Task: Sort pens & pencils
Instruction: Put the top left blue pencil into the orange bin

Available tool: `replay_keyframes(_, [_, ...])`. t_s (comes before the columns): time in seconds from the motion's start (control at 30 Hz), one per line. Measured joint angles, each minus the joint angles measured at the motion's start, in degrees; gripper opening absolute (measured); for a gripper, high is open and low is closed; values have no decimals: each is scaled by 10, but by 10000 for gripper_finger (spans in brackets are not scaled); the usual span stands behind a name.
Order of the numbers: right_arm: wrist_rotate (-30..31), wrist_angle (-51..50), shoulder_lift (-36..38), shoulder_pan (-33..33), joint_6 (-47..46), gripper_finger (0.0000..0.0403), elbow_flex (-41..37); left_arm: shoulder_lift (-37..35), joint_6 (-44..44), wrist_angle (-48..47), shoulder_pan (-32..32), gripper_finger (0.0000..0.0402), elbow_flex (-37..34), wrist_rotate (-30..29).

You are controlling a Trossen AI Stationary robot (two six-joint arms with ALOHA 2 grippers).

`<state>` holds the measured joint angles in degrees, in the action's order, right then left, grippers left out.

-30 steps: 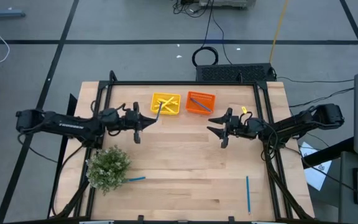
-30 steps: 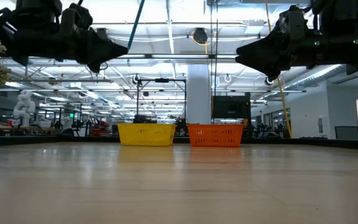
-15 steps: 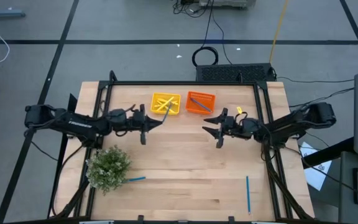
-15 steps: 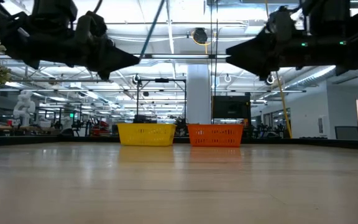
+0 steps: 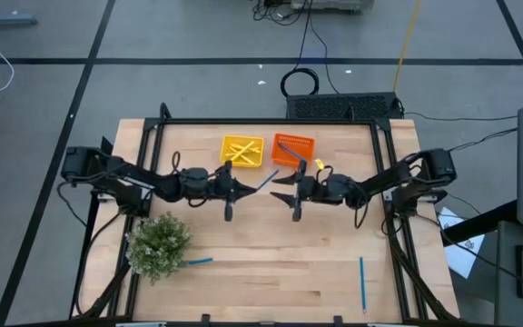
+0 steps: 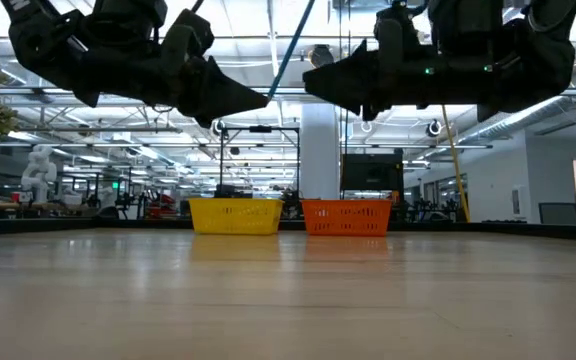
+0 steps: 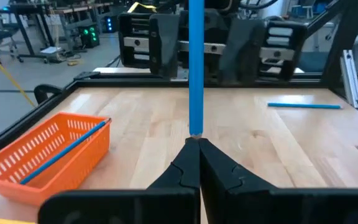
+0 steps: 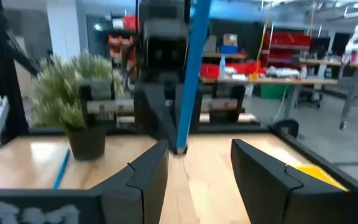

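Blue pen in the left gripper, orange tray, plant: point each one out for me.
Blue pen (image 7: 196, 68), left wrist view, middle of its shaft above the shut fingers.
Orange tray (image 5: 293, 151), high view, on its floor.
Plant (image 5: 159, 245), high view, centre of its foliage.

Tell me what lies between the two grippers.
The blue pen held by the shut left gripper points toward the open right gripper; the high view shows it.
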<state>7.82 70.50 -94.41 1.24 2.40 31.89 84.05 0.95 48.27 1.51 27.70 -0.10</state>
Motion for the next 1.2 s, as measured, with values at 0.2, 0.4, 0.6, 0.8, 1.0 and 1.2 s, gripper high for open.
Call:
replay_keyframes(0.2, [-20, 54, 1, 11, -22, 174, 0, 0, 1, 11, -12, 0, 1, -3])
replay_keyframes(0.4, [-17, 59, 1, 11, -49, 223, 7, 14, -2, 26, -19, 0, 1, -4])
replay_keyframes(0.6, [-17, 60, 1, 11, -60, 272, 15, 73, 0, 18, -24, 0, 48, -1])
replay_keyframes(0.8, [-17, 59, 1, 11, -58, 285, 15, 101, -2, 9, -24, 0, 74, 0])
replay_keyframes(1.0, [-17, 60, 1, 11, -56, 254, 15, 87, -2, 7, -24, 0, 65, -1])
replay_keyframes(1.2, [-17, 66, 1, 11, -56, 185, 15, 56, 0, 12, -24, 0, 42, -15])
